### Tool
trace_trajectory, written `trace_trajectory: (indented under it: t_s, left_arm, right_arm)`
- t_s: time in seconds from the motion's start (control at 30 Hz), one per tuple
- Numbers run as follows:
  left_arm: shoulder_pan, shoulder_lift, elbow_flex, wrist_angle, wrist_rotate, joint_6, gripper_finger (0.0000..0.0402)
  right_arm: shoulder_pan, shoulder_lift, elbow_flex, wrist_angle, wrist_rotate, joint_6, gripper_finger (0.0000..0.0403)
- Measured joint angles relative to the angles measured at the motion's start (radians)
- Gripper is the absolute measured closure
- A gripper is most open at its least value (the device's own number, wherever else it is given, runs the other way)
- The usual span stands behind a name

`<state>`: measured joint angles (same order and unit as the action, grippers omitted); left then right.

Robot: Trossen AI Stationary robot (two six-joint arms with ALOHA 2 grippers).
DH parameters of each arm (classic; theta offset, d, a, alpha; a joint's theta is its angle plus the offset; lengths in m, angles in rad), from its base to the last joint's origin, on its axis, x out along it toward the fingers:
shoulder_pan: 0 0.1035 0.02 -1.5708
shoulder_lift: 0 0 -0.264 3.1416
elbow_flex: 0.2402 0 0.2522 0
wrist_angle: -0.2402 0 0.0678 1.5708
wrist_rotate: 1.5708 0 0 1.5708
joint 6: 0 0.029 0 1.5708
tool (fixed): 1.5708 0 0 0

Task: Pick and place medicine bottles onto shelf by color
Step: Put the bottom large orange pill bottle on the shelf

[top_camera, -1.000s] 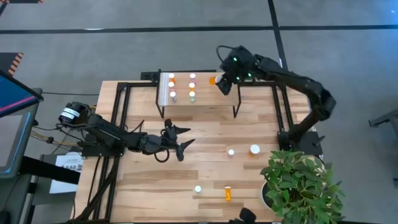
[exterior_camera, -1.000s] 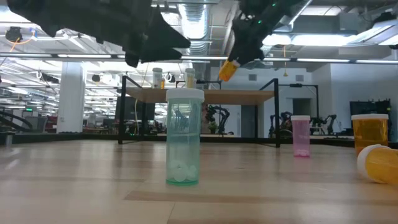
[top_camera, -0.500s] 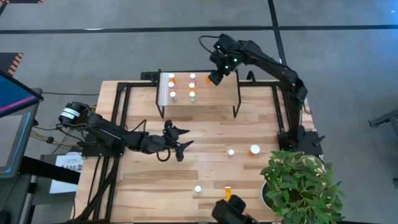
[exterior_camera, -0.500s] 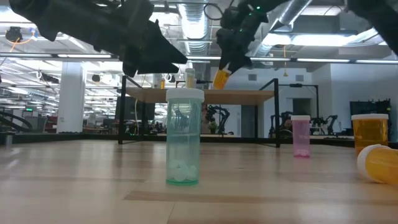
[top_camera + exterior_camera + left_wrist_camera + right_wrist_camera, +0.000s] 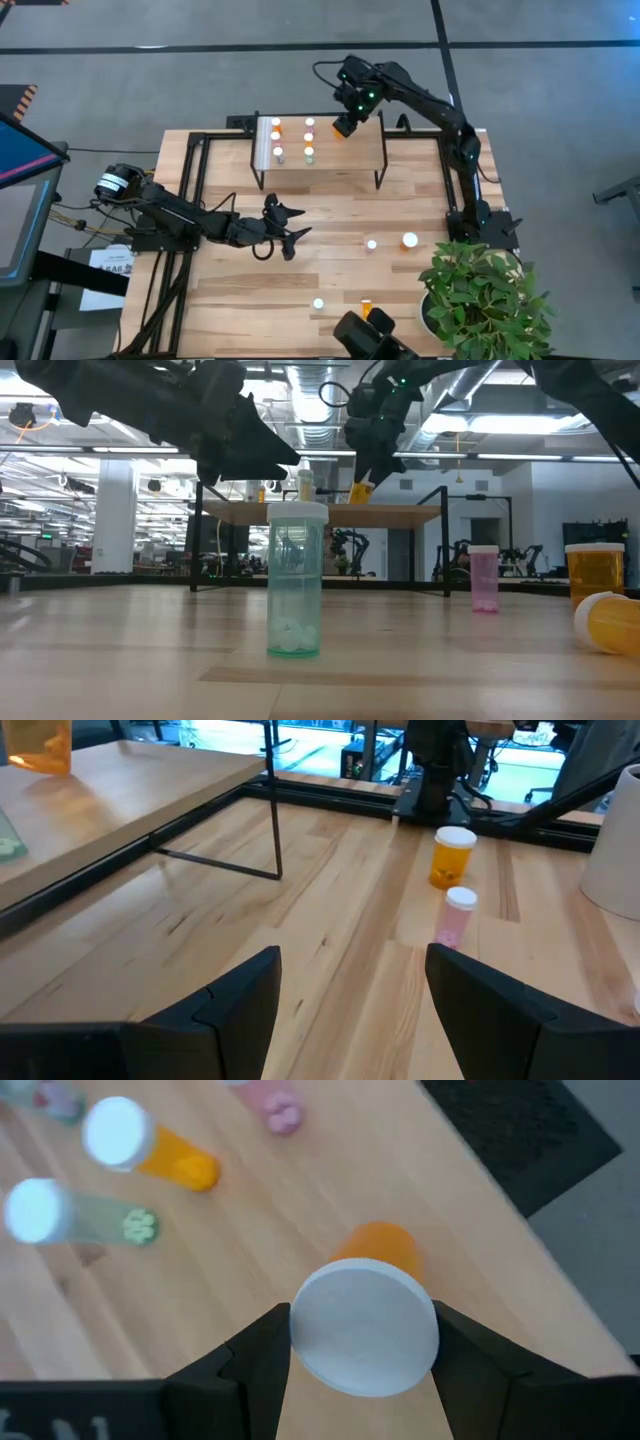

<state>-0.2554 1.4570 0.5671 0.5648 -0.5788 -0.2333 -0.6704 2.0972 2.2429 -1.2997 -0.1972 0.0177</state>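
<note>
Your right claw [image 5: 342,125] has swung in from beyond the shelf [image 5: 365,150], holding an orange bottle [image 5: 372,1250] over its right half. Six bottles stand on its left half; four wait on the counter [image 5: 330,215]. Left claw [image 5: 285,228] waits wide, mid-counter.

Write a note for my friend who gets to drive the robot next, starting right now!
Right gripper: shut on an orange bottle by its white cap, over the shelf, not set down yet.
Left gripper: open, empty, over the table's middle.
Done: six bottles stand on the shelf, in two columns and.
Left: put down the held bottle, then fetch four from the table: pink, wide orange, green, and an orange one lying on its side.
</note>
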Motion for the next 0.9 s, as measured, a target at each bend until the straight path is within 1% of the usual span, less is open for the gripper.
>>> trace_trajectory:
  t_s: [0.07, 0.37, 0.9]
  left_arm:
    - [0.0, 0.0, 0.0, 0.0, 0.0, -0.002, 0.0164]
    - [0.0, 0.0, 0.0, 0.0, 0.025, -0.008, 0.0164]
    - [0.0, 0.0, 0.0, 0.0, 0.034, -0.009, 0.0164]
  right_arm:
    - [-0.002, 0.0, 0.0, 0.002, 0.017, -0.004, 0.0177]
    - [-0.01, 0.0, 0.0, 0.004, 0.017, -0.046, 0.0173]
    - [0.025, 0.0, 0.0, 0.023, 0.016, -0.086, 0.0172]
